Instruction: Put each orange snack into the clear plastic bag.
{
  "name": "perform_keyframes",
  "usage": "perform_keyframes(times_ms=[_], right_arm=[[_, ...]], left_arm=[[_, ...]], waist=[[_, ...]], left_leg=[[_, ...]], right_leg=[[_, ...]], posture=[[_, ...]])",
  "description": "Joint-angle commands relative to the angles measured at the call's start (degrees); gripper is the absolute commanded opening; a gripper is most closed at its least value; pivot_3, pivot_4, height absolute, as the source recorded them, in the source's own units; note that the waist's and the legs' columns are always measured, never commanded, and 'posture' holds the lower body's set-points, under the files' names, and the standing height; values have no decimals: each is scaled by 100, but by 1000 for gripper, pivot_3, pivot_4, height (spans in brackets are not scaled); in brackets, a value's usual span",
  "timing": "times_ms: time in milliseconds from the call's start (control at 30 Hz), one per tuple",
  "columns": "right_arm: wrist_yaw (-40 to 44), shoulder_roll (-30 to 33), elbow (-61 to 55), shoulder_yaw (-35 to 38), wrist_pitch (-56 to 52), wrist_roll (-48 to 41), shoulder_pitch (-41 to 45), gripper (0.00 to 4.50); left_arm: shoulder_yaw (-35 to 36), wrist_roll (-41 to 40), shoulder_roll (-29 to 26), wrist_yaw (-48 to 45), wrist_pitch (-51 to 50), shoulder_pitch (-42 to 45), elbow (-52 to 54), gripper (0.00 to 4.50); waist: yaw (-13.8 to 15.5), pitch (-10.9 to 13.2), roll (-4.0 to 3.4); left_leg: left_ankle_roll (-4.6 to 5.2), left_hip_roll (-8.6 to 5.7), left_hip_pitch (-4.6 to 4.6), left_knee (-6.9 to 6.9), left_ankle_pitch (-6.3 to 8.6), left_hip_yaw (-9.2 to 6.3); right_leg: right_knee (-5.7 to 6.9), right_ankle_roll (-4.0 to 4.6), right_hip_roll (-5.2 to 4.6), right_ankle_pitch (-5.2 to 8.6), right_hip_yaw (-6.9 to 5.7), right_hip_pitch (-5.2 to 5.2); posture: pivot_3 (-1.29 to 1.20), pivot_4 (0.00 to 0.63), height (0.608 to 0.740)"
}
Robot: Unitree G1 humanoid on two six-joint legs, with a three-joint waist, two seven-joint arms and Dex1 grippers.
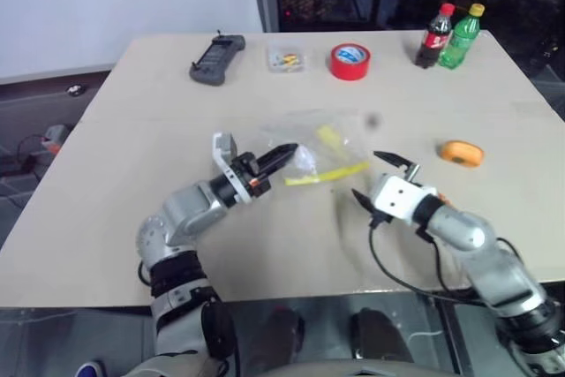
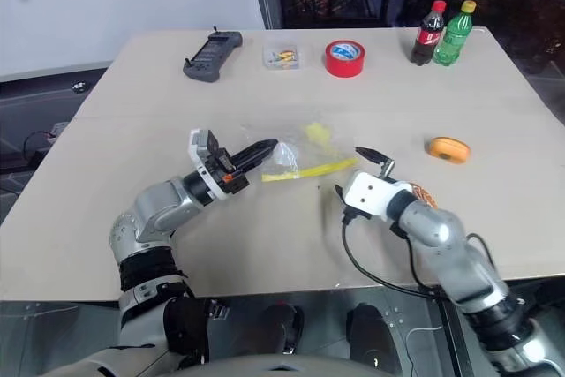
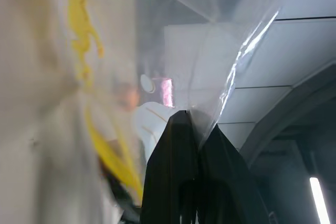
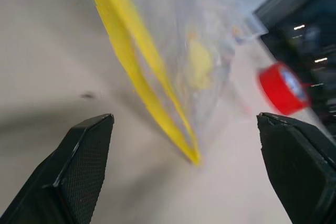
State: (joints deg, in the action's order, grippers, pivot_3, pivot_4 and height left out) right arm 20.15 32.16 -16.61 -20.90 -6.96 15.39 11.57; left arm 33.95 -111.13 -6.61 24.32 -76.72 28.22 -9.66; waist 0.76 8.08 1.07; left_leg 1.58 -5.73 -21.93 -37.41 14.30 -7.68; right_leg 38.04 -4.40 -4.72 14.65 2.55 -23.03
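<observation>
While my left gripper [image 1: 284, 155] has its fingers pressed together on a corner of the clear bag [image 1: 320, 146], the film hangs from their tips and its yellow strip [image 1: 327, 173] runs toward my right gripper [image 1: 381, 176]. That one has its fingers [image 4: 84, 166] spread wide, the strip's end between them but untouched. One orange snack [image 1: 462, 153] lies on the table [image 1: 132, 139] well beyond my right fingers

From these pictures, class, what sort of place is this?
Probably a robot test lab: a bare table holds unrelated props, a handheld controller, red tape roll and two drink bottles.
</observation>
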Motion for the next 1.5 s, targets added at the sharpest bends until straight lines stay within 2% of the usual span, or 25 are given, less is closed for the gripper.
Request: perform_keyframes(times_ms=[33,400,433,467,533,700,733,833,933,1000,1033,1067,1100,1167,1200,1267,1367,1400,1500], right_arm=[[-517,-458,691,-185,615,509,480,4500],[-1083,-1762,3367,-87,1518,571,1961,4500],[-1114,-1829,3569,-58,1607,542,2069,3925],[-1132,-1888,3729,-16,1690,497,2145,3732],[-1189,-1956,3941,85,1813,451,2260,2603],[-1191,-1974,4218,339,1978,318,2493,312],[-1167,-1940,4295,373,2026,312,2544,30],[-1088,-1844,4467,496,2164,226,2726,30],[-911,-1718,4741,585,2324,159,3087,30],[-759,-1629,5066,593,2440,134,3451,30],[-675,-1580,5262,583,2499,135,3649,0],[-595,-1541,5464,572,2545,138,3854,0],[-433,-1506,5697,541,2538,137,4097,0],[-110,-1398,6285,400,2444,286,4671,0],[82,-1368,6543,346,2304,332,4908,0],[170,-1336,6963,243,2118,494,5254,0],[286,-1384,7356,213,1869,583,5577,0],[258,-1423,7441,233,1821,585,5677,0],[315,-1597,7548,275,1588,556,5909,0]], left_arm=[[-75,-187,-6,103,276,105,279,51],[12,-187,173,165,644,-4,835,51],[15,-187,191,183,689,-26,911,0],[44,-187,241,221,768,-30,1001,0],[84,-187,296,281,877,-27,1112,0],[163,-187,255,245,928,-63,1117,0],[192,-187,266,232,952,-77,1144,0],[171,-187,108,164,982,-164,1221,0],[-240,-187,-779,101,954,-384,1321,0],[-524,83,-1300,-61,1030,-503,1423,0],[-647,304,-1480,-241,1089,-531,1484,531],[-734,596,-1610,-424,1171,-547,1566,771],[-1008,1349,-1948,-913,1207,-566,1903,1251],[-2091,3594,-2952,-2023,1895,-688,3153,2017],[-2771,4849,-3576,-2501,2480,-751,3775,2017],[-3633,6592,-4237,-2971,3552,-843,4485,2017],[-3999,7470,-4560,-2832,3550,-797,4980,2017],[-4144,7697,-4616,-3053,3658,-740,5081,2017],[-4708,8207,-4396,-3187,3327,-262,5156,2017]], waist=[[0,0,0],[-33,1,1],[-38,1,1],[-56,1,1],[-68,1,1],[-145,1,1],[-155,1,1],[-183,2,0],[-225,3,-1],[-273,6,-3],[-278,7,-4],[-276,7,-4],[-279,8,-4],[-301,21,5],[-312,42,3],[-308,47,-3],[-303,46,-6],[-310,47,-6],[-331,49,-9]], left_leg=[[0,1,-1,0,0,1],[-1,3,-2,2,-1,4],[0,4,-2,4,-1,4],[-1,4,-3,4,-1,4],[-1,4,-6,4,-1,4],[-1,3,-6,5,-1,3],[-1,3,-5,4,-1,4],[0,4,-4,6,-1,6],[-1,10,-5,10,-1,9],[-2,11,-6,14,-2,9],[-2,10,-6,15,-2,10],[-2,7,-5,15,-2,11],[-2,5,-6,14,-2,10],[-2,4,-7,19,-2,10],[-2,4,-8,20,-2,15],[-7,6,-12,46,-5,22],[-7,10,-13,95,-5,42],[-7,12,-17,100,-5,43],[-9,21,-62,103,-7,43]], right_leg=[[-1,1,10,-1,2,0],[-6,3,17,-1,6,-1],[-6,3,18,-1,6,0],[-6,3,18,-1,6,-1],[-7,3,18,-1,7,-1],[-8,3,18,-1,6,0],[-7,3,18,-1,7,0],[-7,3,19,-1,9,0],[-5,3,27,-1,14,-6],[-2,4,28,-1,18,-12],[-2,4,26,-1,19,-12],[-5,4,24,-2,19,-12],[-7,4,22,-2,17,-12],[-11,5,22,-2,17,-12],[-7,6,23,-1,19,-13],[-18,15,26,-7,27,-23],[-38,16,23,-6,50,-48],[-41,17,23,-5,51,-55],[-39,18,29,-5,50,-106]], posture=[[0,150,740],[0,150,740],[0,150,740],[0,150,740],[0,150,740],[0,150,740],[0,150,740],[0,150,740],[0,150,740],[0,150,740],[0,150,740],[0,150,740],[0,150,740],[0,150,740],[0,150,740],[0,150,740],[0,150,740],[0,150,740],[0,150,740]])
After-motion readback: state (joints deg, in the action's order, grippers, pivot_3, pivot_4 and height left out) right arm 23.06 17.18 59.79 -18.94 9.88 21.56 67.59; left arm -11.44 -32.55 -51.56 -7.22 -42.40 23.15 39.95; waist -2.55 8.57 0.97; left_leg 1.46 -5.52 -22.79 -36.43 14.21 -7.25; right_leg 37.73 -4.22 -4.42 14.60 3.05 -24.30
